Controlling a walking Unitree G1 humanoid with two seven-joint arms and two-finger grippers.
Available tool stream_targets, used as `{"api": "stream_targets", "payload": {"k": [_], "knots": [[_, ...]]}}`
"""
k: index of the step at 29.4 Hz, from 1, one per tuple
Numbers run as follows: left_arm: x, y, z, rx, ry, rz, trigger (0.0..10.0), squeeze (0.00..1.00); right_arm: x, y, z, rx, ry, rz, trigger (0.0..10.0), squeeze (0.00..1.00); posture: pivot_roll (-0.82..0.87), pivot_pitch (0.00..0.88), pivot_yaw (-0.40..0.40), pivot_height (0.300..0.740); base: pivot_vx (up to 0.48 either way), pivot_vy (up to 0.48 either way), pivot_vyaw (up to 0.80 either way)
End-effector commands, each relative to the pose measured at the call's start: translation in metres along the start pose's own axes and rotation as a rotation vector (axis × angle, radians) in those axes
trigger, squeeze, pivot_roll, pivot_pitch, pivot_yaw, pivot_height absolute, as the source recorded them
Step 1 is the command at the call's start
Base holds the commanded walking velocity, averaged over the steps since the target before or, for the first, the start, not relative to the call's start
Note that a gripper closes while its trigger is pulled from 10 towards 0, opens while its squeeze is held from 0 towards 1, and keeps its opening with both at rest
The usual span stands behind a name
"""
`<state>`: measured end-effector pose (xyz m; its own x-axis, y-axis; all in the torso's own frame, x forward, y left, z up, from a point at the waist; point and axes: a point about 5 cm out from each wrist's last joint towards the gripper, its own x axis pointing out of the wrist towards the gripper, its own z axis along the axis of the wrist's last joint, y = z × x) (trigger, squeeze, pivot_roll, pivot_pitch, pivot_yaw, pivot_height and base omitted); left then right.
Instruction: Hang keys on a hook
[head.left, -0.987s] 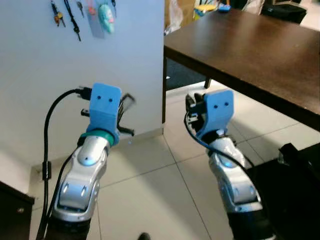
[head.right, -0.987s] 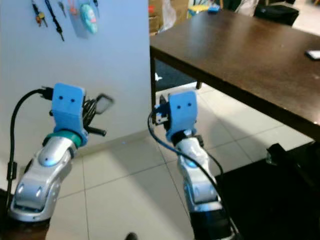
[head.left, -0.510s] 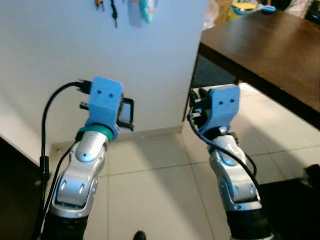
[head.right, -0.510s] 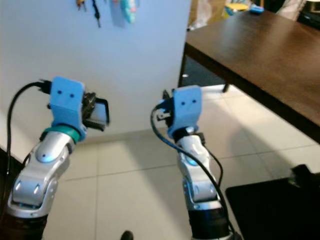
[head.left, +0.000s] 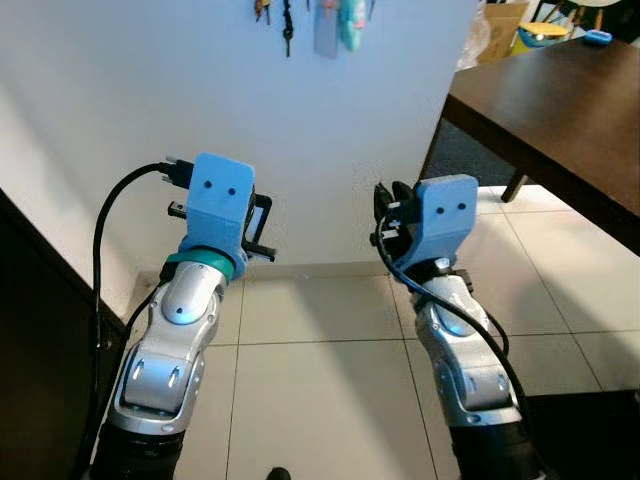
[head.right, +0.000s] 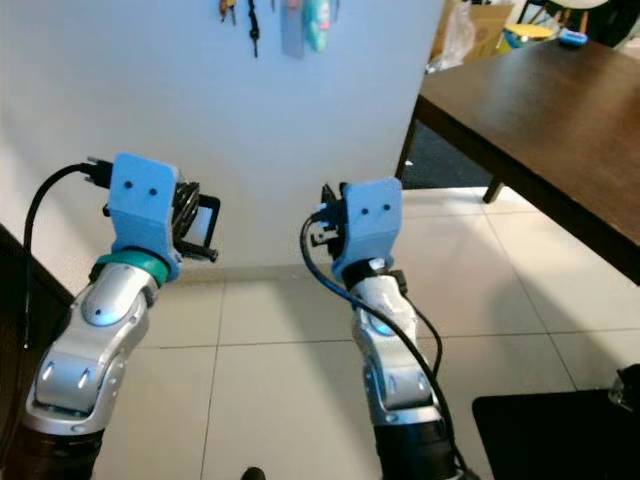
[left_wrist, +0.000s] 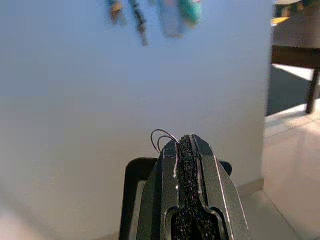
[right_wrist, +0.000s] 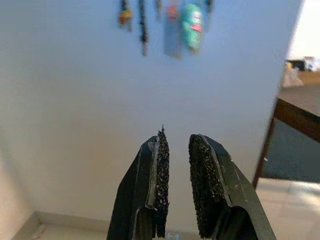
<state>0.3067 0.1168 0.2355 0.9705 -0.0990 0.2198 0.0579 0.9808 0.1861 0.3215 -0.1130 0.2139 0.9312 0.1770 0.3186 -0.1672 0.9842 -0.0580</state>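
My left gripper (left_wrist: 185, 142) is shut on the keys: a thin wire ring (left_wrist: 162, 137) pokes out at the fingertips, and a black rectangular fob (head.left: 258, 225) hangs beside them. It is held at chest height, facing the white wall (head.left: 150, 100). High on that wall hang a small key bunch (head.left: 262, 8), a black strap (head.left: 287, 20), a grey-blue tag (head.left: 325, 25) and a teal fob (head.left: 350, 20). Their hooks lie above the picture's top edge. My right gripper (right_wrist: 177, 142) is raised beside the left, open by a narrow gap with nothing in it.
A dark wooden table (head.left: 560, 90) stands to the right of the wall's end. Dark furniture (head.left: 30, 340) edges in at the lower left. Pale tiled floor (head.left: 320, 380) lies below, with a black mat (head.right: 560, 440) at the lower right.
The whole picture has shifted: the wall now faces me and the table has slid off to the right, so the camera turned left. Both arms hold the same pose.
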Motion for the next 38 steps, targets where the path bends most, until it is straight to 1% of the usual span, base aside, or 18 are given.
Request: {"api": "stream_targets", "payload": {"k": [1, 8, 23, 29, 38], "knots": [[0.0004, -0.0024, -0.0018, -0.001, 0.002, -0.013, 10.0, 0.0, -0.0025, -0.0039, -0.0058, 0.028, 0.024, -0.017, 10.0, 0.0, -0.12, 0.071, 0.125, 0.74, 0.458, 0.0, -0.8], [0.0009, -0.0027, -0.0028, 0.002, 0.002, -0.013, 10.0, 0.0, -0.002, -0.0043, -0.0063, 0.022, 0.023, -0.017, 10.0, 0.0, -0.12, 0.066, 0.126, 0.74, 0.458, 0.0, -0.8], [0.0015, -0.0033, -0.0053, 0.005, 0.0, -0.012, 10.0, 0.0, -0.0013, -0.0044, -0.0063, -0.008, 0.009, -0.002, 10.0, 0.0, -0.13, 0.052, 0.119, 0.74, 0.456, 0.0, 0.0], [0.002, -0.0035, -0.0055, 0.005, -0.002, -0.013, 10.0, 0.0, -0.0011, -0.0045, -0.0063, -0.005, 0.01, -0.002, 10.0, 0.0, -0.13, 0.052, 0.121, 0.74, 0.455, 0.0, -0.79], [0.0026, -0.0037, -0.0044, 0.003, -0.005, -0.012, 10.0, 0.0, -0.0005, -0.006, -0.004, -0.025, -0.004, -0.005, 10.0, 0.0, -0.12, 0.055, 0.12, 0.74, 0.453, 0.0, 0.0]]}}
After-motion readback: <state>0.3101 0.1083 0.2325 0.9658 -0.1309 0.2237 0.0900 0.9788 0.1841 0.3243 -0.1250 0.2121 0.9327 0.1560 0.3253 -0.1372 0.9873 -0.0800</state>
